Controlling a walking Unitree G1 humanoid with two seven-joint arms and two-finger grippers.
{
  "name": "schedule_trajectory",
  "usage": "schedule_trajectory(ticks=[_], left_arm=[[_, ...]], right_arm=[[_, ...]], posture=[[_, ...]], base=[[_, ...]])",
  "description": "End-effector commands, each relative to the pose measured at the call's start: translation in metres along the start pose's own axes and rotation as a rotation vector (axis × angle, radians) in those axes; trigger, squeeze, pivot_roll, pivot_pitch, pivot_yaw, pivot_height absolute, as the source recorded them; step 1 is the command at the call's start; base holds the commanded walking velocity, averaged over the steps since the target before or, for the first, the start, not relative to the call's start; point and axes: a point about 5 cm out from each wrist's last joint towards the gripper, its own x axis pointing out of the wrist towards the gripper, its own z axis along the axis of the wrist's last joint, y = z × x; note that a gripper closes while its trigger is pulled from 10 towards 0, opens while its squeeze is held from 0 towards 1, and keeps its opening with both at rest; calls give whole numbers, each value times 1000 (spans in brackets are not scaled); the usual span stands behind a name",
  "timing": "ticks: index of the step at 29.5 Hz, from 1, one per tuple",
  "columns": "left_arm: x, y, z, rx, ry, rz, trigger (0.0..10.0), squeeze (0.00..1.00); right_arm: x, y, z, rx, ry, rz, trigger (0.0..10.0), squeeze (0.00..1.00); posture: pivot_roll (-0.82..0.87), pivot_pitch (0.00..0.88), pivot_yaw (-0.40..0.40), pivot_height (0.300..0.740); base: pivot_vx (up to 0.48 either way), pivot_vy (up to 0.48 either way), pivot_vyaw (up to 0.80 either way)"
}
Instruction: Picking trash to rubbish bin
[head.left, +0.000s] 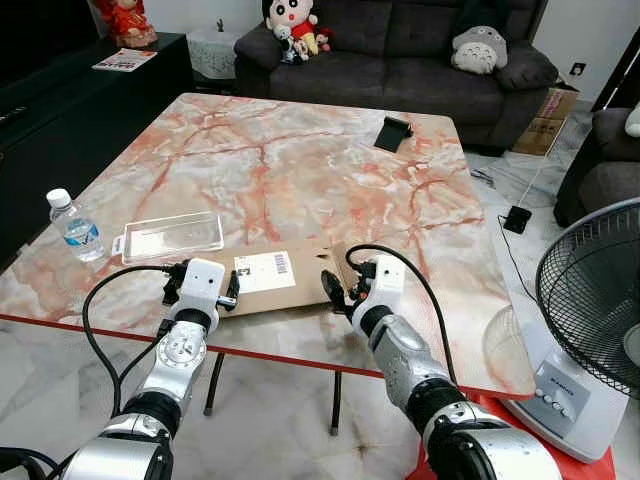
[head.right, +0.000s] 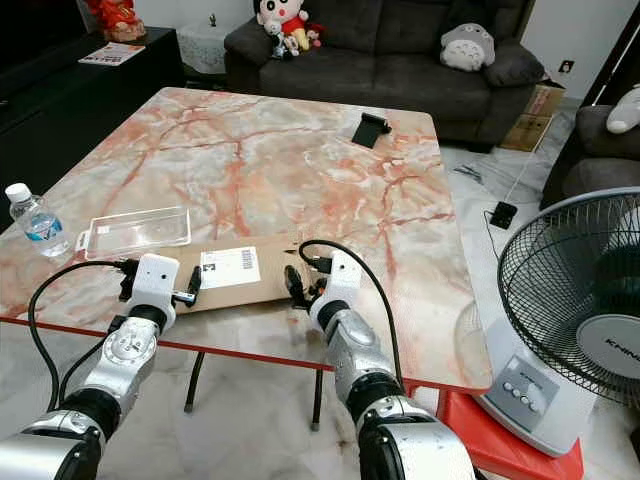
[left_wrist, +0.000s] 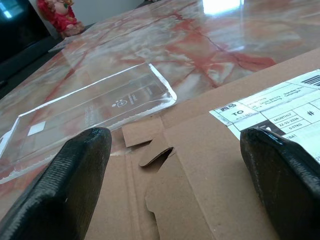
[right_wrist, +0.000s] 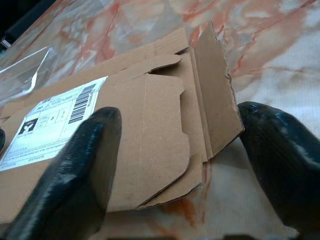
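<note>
Cardboard mailer (head.left: 280, 278), flattened, white shipping label (head.left: 263, 271) up, lies at near edge of marble table (head.left: 300, 160). Clear plastic tray (head.left: 172, 236) just beyond its left end, nothing in it. Water bottle (head.left: 74, 226) upright near table's left edge. Left gripper (head.left: 200, 295) over mailer's left end, fingers spread, grasping nothing. Right gripper (head.left: 338, 290) at mailer's right end, fingers (right_wrist: 85, 170) apart either side of raised flap, not clamped. Small black object (head.left: 393, 132) far across table. Standing fan (head.left: 595, 310) on red stool at right; sofa (head.left: 400, 50) beyond table.
</note>
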Motion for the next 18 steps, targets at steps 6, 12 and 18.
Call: schedule_trajectory(ticks=[6,12,18], left_arm=[[2,-5,5,7,-16,-25,10000,0],[3,-6,5,9,-17,-28,10000,0],[3,-7,6,9,-19,-33,10000,0]], right_arm=[[6,18,1,0,-1,50,0,0],[5,18,-3,-4,11,52,0,0],[2,14,-9,-3,28,30,0,0]], posture=[[92,10,-62,740],[94,11,-62,740],[95,11,-62,740]], base=[[0,0,0],[0,0,0],[0,0,0]])
